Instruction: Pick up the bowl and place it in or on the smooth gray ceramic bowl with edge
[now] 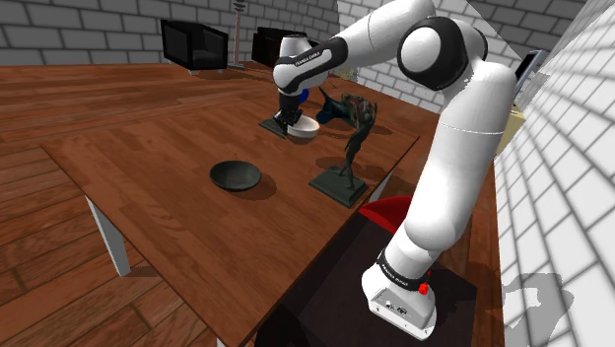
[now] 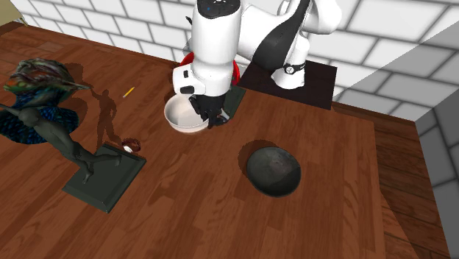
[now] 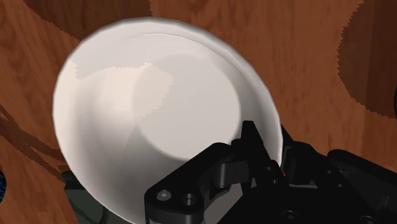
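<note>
brick walls closed off the room, and the wooden surface (image 1: 148,158) carried everything. reading the shoulder view from its left, you had the dark gray bowl (image 1: 235,175) sitting alone, well apart from the white bowl (image 1: 306,129), which hung above the table between two statues. your pincer (image 1: 294,120) gripped that white bowl by its rim, one finger inside, one outside. right of it stood the taller statue (image 1: 347,148). the carry looked like the step in hand: you needed to hold the bowl level since a rim grip could slip, then carry it leftward and lower it centred over the gray one.
</note>
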Controlling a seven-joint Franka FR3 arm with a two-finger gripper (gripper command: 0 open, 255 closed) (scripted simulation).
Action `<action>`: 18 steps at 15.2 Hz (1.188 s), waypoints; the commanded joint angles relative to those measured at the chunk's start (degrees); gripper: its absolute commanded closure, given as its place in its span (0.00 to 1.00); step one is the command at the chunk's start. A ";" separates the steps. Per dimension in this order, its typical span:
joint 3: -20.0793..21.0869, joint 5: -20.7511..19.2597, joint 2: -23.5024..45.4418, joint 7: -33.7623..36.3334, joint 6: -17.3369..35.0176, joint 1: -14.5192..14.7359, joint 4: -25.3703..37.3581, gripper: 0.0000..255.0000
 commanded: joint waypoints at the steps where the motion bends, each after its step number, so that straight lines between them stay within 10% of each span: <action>1: 0.43 -0.23 -0.71 1.26 -0.90 0.84 0.02 1.00; 18: 8.82 -1.89 0.46 23.07 -7.23 14.24 4.24 1.00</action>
